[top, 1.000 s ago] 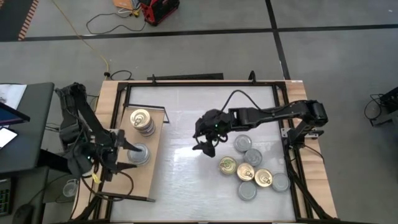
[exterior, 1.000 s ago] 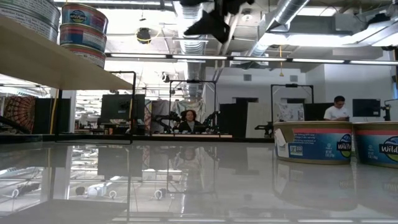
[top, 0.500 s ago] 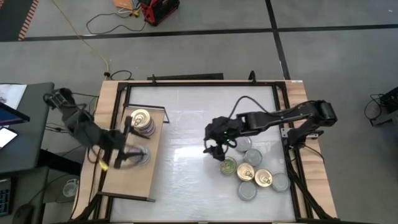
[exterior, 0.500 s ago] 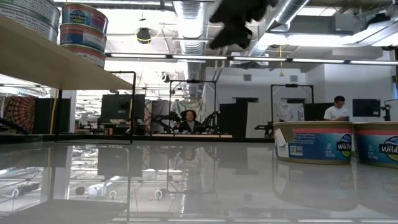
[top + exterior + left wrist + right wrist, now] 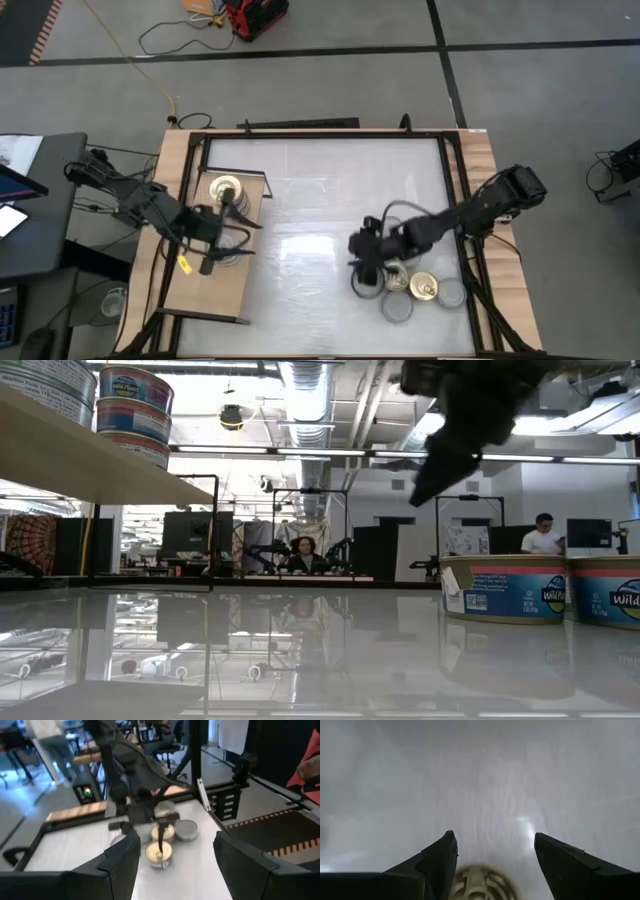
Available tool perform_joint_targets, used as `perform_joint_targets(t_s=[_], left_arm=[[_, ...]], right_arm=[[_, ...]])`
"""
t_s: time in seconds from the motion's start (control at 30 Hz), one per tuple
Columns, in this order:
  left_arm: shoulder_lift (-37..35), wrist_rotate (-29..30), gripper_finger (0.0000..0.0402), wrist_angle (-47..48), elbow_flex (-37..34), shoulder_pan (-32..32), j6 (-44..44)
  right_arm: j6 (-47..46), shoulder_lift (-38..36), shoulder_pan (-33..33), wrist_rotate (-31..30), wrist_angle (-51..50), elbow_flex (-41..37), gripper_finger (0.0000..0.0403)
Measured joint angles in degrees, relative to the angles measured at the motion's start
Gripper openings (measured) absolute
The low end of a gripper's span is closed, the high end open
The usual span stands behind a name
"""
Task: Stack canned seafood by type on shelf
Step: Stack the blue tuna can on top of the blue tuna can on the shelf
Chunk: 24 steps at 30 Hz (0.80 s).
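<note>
The shelf, a light wooden board in a black frame, stands at the table's left. On it are a stack of gold-top tins and a silver-top tin that my left arm partly hides. My left gripper hangs open over the shelf's right side, holding nothing. At the right, loose tins lie in a cluster on the white table. My right gripper hovers open at the cluster's left end, its fingers on either side of a gold-top tin below them.
The black table frame runs along the table's edges. The low view shows the shelf's stacked tins high at the left and two table tins at the right. Bare white tabletop lies between the shelf and the cluster.
My right gripper has moved toward the table's near and right edges and come down over the tin cluster, tipping further downward. My left gripper has swung up and away from the silver-top tin, toward the table's right and far edges; the tin stays on the shelf.
</note>
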<state>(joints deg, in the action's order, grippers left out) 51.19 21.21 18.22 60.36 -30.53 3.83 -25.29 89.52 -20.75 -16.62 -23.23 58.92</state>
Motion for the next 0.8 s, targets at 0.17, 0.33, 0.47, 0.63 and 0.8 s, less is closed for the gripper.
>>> perform_joint_targets(t_s=[0.17, 0.33, 0.47, 0.63, 0.8], left_arm=[[7.1, 6.3, 0.024, -9.0, 0.0, 0.5, 4.8], [11.8, 3.7, 0.024, -15.1, 0.0, -0.3, 2.4], [14.4, 0.6, 0.024, -19.2, 0.0, -2.6, 3.5], [15.5, 0.9, 0.024, -20.5, 0.0, -4.0, 6.3], [15.6, 1.5, 0.024, -19.1, -0.8, -4.3, 6.6]], right_arm=[[-2.4, 1.5, -4.5, -8.2, -2.3, 3.1, 0.0281], [-8.4, 1.6, -6.6, -14.4, 1.3, 4.4, 0.0281], [-8.8, 1.6, -9.1, -20.1, 3.4, 5.4, 0.0281], [-8.7, 1.7, -11.3, -30.9, 2.9, 6.1, 0.0281], [-10.6, 1.7, -10.9, -35.6, 4.4, 6.2, 0.0281]])
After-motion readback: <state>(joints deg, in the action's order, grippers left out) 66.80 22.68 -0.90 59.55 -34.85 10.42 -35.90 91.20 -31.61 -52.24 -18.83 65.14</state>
